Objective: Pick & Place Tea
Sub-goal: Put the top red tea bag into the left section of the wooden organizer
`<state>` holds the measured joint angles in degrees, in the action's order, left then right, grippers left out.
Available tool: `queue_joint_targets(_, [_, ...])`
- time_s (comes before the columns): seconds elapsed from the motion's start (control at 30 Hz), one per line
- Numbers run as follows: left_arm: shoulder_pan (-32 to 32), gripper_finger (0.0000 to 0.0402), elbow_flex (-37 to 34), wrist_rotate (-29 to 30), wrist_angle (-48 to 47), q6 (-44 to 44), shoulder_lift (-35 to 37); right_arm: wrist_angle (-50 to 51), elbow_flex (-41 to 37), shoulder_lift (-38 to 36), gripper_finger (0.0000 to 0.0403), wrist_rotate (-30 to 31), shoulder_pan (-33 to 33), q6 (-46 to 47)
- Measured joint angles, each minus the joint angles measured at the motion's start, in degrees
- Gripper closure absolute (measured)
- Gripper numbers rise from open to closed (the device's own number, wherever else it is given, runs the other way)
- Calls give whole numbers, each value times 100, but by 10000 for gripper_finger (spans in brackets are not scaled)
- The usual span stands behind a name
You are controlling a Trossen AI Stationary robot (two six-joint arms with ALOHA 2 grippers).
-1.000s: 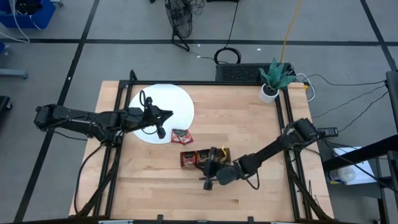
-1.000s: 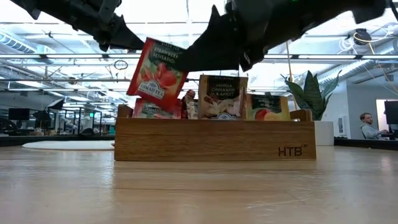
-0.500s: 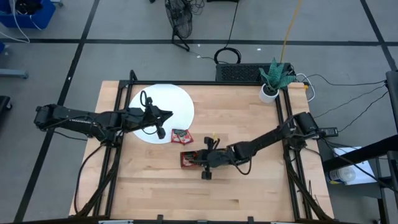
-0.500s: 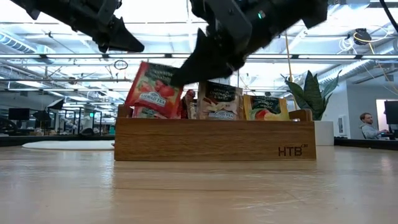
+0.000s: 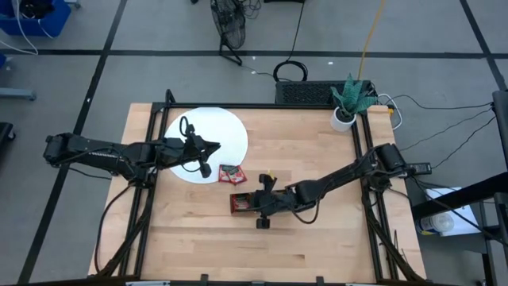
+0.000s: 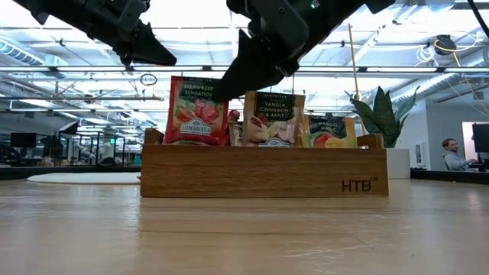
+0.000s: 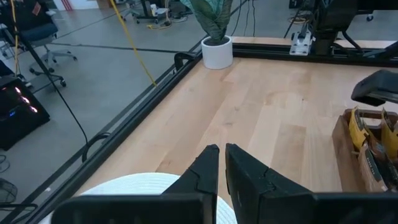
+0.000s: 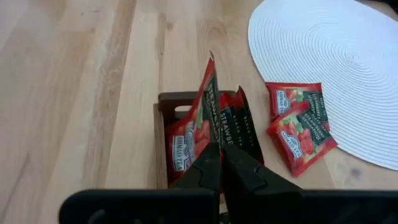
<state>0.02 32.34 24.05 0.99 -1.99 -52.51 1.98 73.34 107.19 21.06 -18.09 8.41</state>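
Observation:
A long wooden tray (image 6: pixel 263 172) stands mid-table with tea sachets upright in its compartments. A red strawberry sachet (image 6: pixel 197 111) stands in its left compartment, and my right gripper (image 6: pixel 225 85) is shut on it. Beside it stand a vanilla-cinnamon sachet (image 6: pixel 273 118) and a yellow one (image 6: pixel 328 130). Two more red sachets (image 5: pixel 232 173) lie flat at the edge of the white disc (image 5: pixel 210 131). My left gripper (image 5: pixel 214 148) hovers over the disc, shut and holding nothing. My right gripper pinches the red sachet's upper corner (image 6: pixel 223 82) between its two fingers, slanting down from the table's right. The sachet stands upright with its lower part inside the tray's left compartment (image 8: pixel 186 143).
A potted plant (image 5: pixel 349 99) stands at the far right corner. Bare wood lies on the near side of the tray and between the tray and the plant. Black rails run along the table's edges.
My right gripper has gone toward the table's left over the tray and tipped downward. The red sachet, tilted and lifted above the tray a second ago, has come down and now stands upright in the left compartment.

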Motion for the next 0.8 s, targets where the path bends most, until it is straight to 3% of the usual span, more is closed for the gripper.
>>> queue_joint_targets(0.8, [1,364,0,2,-124,-108,0,-127,0,344,397,-170,-2,-80])
